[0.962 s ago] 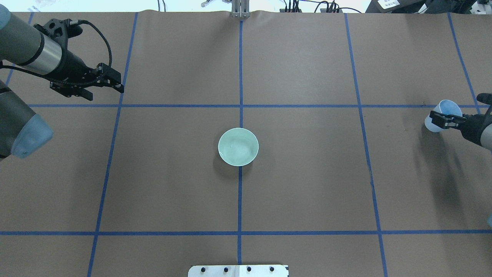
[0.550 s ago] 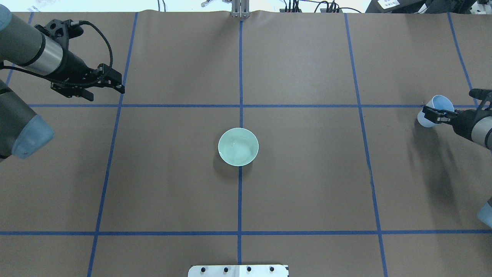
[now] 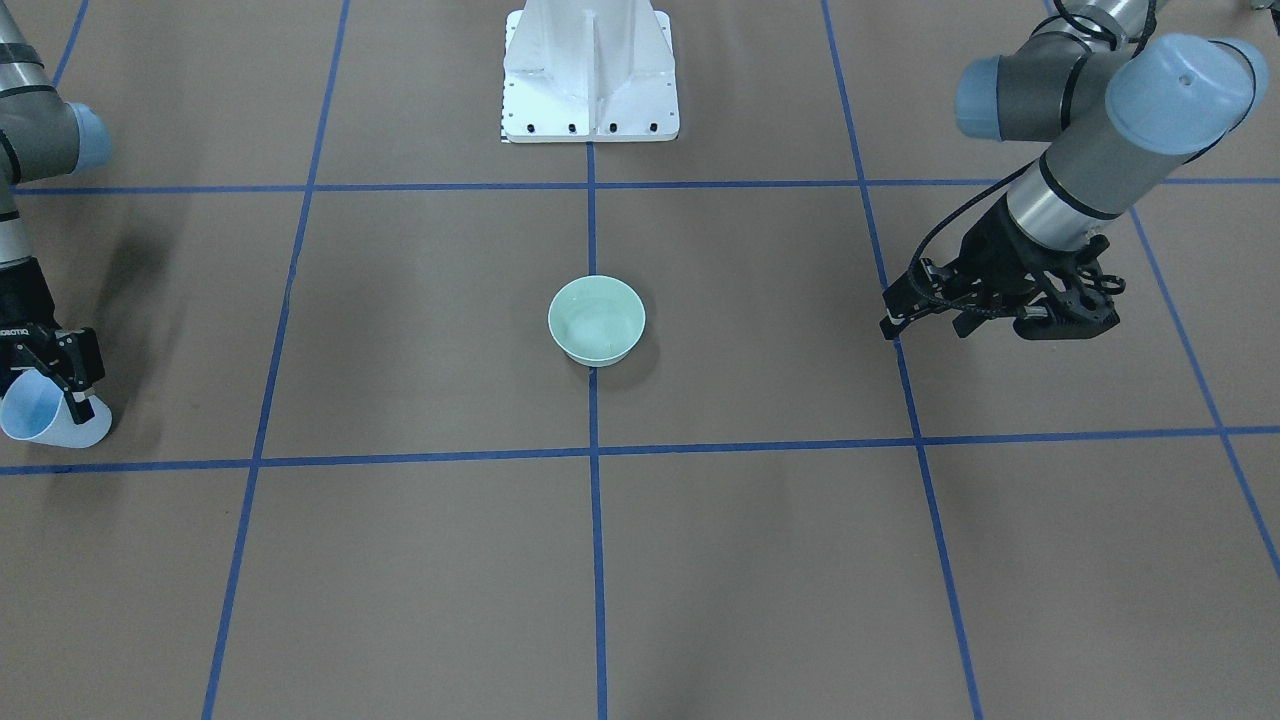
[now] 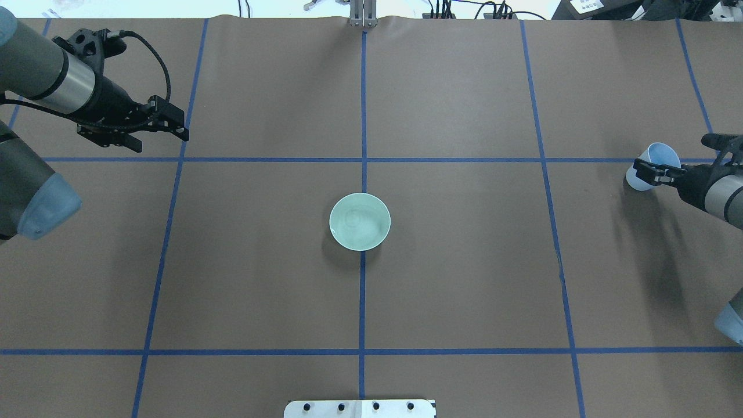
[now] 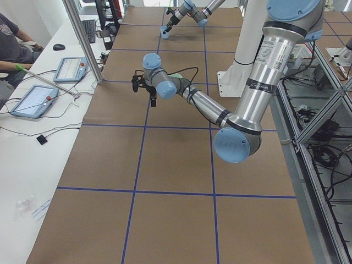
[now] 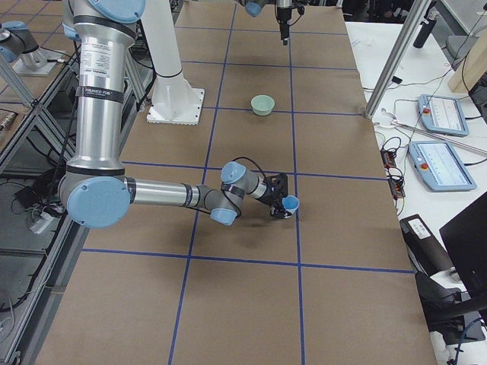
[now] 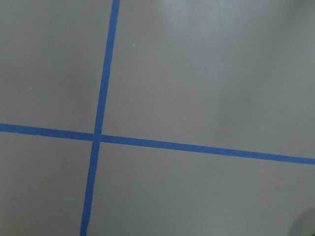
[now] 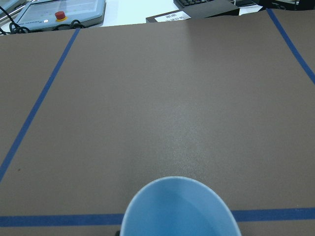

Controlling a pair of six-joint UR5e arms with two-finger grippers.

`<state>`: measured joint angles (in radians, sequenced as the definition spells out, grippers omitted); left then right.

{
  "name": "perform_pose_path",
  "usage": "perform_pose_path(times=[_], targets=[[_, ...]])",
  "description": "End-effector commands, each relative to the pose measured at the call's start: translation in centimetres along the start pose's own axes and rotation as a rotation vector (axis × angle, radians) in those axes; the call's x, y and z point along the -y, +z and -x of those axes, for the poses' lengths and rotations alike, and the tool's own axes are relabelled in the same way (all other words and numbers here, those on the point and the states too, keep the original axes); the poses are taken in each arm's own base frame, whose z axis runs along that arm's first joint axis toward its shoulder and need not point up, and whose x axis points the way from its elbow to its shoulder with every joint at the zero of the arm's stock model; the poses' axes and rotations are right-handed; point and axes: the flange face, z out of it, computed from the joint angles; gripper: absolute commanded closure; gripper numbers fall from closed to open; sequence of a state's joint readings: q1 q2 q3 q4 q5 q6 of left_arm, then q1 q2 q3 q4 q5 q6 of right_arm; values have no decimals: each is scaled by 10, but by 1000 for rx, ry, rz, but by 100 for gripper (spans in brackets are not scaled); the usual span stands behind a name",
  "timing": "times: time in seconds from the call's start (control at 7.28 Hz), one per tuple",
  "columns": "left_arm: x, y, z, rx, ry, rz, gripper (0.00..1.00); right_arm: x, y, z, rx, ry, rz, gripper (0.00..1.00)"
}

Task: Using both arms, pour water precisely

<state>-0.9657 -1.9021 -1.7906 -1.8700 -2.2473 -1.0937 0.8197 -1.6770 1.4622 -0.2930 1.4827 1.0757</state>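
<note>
A pale green bowl stands at the table's centre, also in the front view. No water shows inside it. My right gripper is shut on a pale blue cup at the far right, tilted and low over the table; they also show in the front view, gripper and cup. The cup's rim fills the bottom of the right wrist view; I cannot tell if it holds water. My left gripper is open and empty at the far left, well away from the bowl.
The white bolted pedestal stands at the robot's side of the table. Blue tape lines cross the brown table cover. Operator tablets lie beyond the table's far edge. The left wrist view shows only table and tape.
My right gripper has carried the cup a little leftward and farther from the robot. The left arm and the bowl have not moved.
</note>
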Motion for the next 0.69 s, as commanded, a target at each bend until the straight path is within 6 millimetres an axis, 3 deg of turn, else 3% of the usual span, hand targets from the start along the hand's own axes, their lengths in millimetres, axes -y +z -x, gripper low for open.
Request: perform_pose_path(times=[0.0,0.55], targets=[[-1,-3,-1,2,-3,1,0,0,0,0,-1,1,-2,0],[-1,1,0,7,-5,6,0,-2,-5,-1,7,0,2,0]])
